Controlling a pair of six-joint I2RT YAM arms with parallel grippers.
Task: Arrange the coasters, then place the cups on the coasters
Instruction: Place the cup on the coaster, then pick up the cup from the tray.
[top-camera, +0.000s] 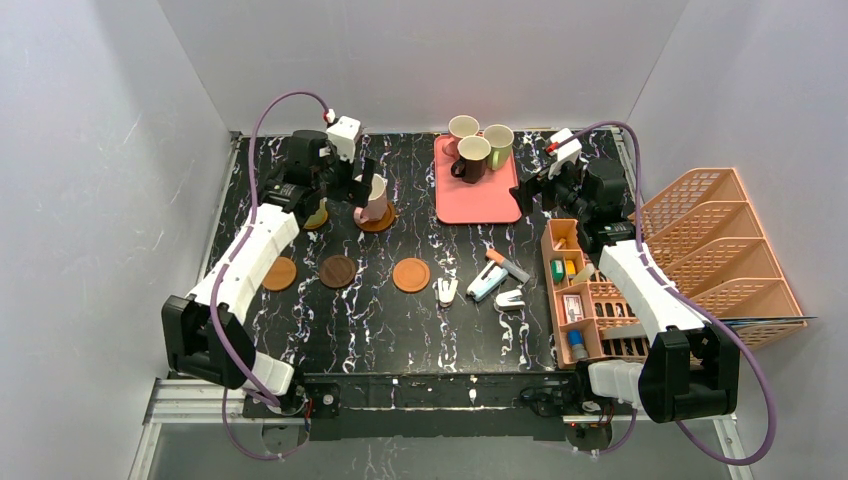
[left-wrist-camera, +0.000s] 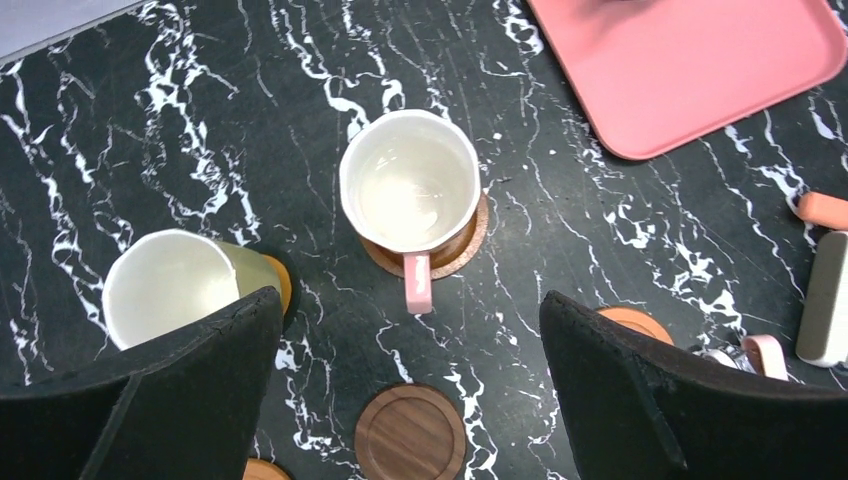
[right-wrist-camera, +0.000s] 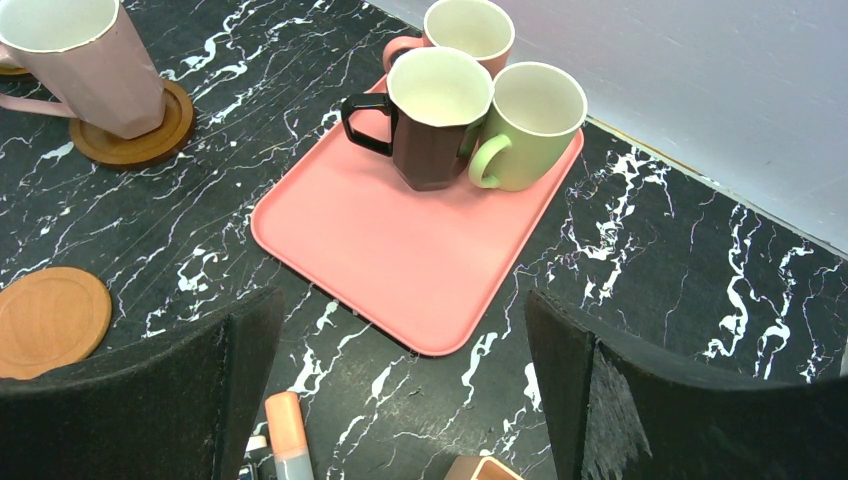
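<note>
A pink cup (left-wrist-camera: 410, 190) stands upright on a brown coaster (left-wrist-camera: 470, 245), its handle toward my left gripper (left-wrist-camera: 410, 330), which hangs open just short of it with nothing between its fingers (left-wrist-camera: 170, 400). A yellow-green cup (left-wrist-camera: 170, 285) sits on an orange coaster (left-wrist-camera: 281, 280) to the left. Three bare coasters (top-camera: 279, 273) (top-camera: 338, 271) (top-camera: 411, 275) lie in a row. The pink tray (right-wrist-camera: 420, 250) carries a dark brown cup (right-wrist-camera: 435, 115), a green cup (right-wrist-camera: 530, 120) and a pink cup (right-wrist-camera: 468, 30). My right gripper (right-wrist-camera: 402, 330) is open over the tray's near corner.
A peach organiser (top-camera: 575, 290) with small items and a peach file rack (top-camera: 720, 250) stand at the right. Markers (top-camera: 495, 275) and white clips (top-camera: 447, 290) lie between the coaster row and the organiser. White walls enclose the table.
</note>
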